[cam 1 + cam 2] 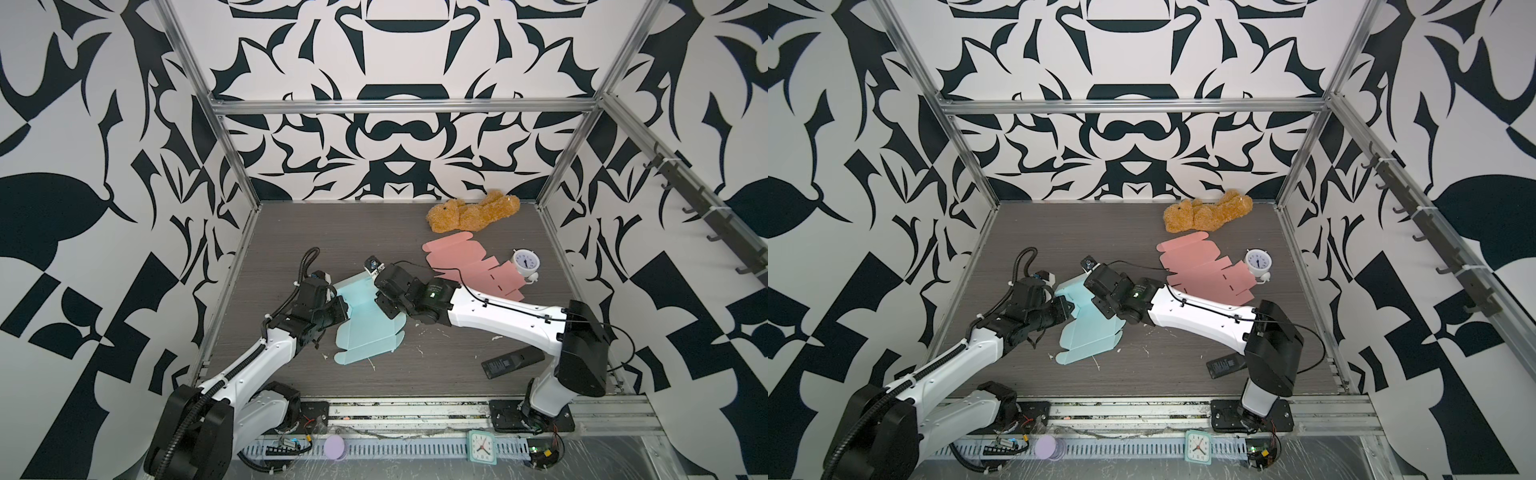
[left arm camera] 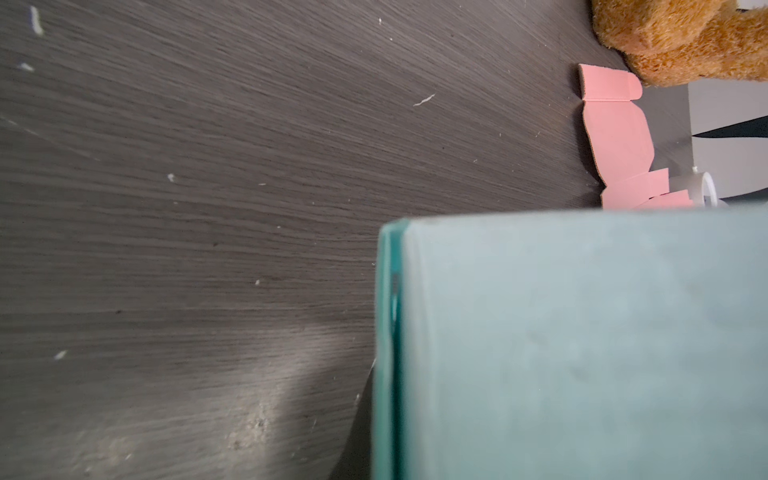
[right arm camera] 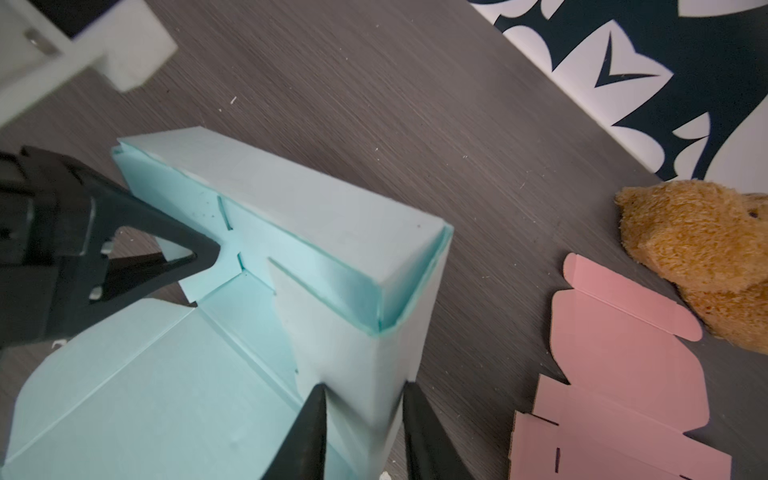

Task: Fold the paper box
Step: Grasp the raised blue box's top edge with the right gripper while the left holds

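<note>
Left of the pink blank point(image 1: 465, 266) sits the paper box point(image 1: 365, 328), back wall point(image 3: 311, 208) running lengthwise from the left tool point(image 3: 208, 255), pressed together at its flap point(image 3: 249, 232), to the right tool point(image 3: 364, 386) part open around a corner.

Robotics laboratory cell: aluminium framing point(image 1: 399, 107) is enclosing patterned walls point(image 1: 399, 41); robot arms point(image 1: 498, 318) are standing on a base rail point(image 1: 415, 409).
</note>
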Robot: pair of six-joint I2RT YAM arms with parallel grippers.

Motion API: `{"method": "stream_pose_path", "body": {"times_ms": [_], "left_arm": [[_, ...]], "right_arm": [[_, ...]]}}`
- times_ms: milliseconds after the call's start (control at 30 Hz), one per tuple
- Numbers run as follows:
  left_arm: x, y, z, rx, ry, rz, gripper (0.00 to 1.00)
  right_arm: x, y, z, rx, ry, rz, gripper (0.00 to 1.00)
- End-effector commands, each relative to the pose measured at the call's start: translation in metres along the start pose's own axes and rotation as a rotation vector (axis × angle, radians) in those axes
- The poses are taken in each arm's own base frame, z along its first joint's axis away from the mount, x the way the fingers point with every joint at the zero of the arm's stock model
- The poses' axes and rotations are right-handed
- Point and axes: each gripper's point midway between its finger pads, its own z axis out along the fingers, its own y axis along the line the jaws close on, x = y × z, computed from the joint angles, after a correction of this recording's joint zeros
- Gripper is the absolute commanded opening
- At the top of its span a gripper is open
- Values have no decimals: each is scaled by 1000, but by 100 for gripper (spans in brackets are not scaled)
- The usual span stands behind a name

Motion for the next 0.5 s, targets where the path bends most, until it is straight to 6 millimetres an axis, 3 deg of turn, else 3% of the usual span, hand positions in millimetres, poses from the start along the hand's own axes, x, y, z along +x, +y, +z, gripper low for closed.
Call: {"method": "stream_pose_path", "body": {"times_ms": [0,167,467], "left_arm": [[0,-4,-1,22,-20,-17,4],[0,-14,0,54,-25,-24,4],[-7,-28,-2,92,-50,-47,4]], "right_arm": [[-22,-11,-10,80,-55,-4,33],[-25,-15,-11,168,-59,-56,32],[-35,-18,-17,274,-74,-133,23]]}}
